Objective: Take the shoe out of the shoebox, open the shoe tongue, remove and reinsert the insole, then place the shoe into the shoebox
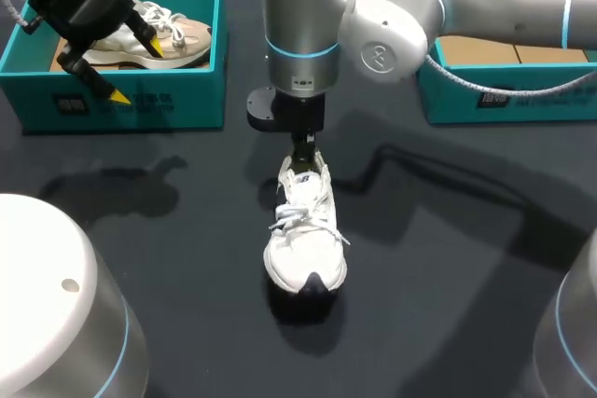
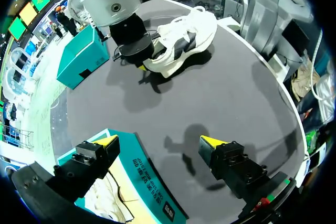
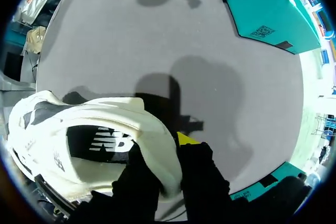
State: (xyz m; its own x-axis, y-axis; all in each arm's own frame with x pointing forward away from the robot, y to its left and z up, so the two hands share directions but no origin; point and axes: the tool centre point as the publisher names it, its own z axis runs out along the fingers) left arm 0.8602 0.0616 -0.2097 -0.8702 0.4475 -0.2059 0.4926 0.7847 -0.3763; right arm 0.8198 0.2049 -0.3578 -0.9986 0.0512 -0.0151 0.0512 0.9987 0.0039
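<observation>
Out above the dark tabletop (image 1: pixel 448 277) a white shoe (image 1: pixel 306 230) hangs from the right tool near the middle, well apart from both boxes, with its toe toward the robot and its laces lying loose over the tongue. The right arm comes in from the right and reaches across to the centre. Its right tool (image 3: pixel 170 166) is pinching the shoe's heel collar, with one finger down inside the opening and the other pressed against the outside of the heel, where a bit of yellow tip shows. The left tool (image 1: pixel 137 70) hangs over the front wall of the left shoebox (image 1: pixel 140 104) at the far left of the tabletop. Its fingers are spread wide and touch nothing; from its own wrist camera, one tip sits over the box and the other over bare tabletop. A beige shoe (image 1: pixel 159 39) lies in that teal box. A second teal box, the right shoebox (image 1: pixel 541 104), stands at the far right, behind the right arm, showing a plain cardboard inside.
</observation>
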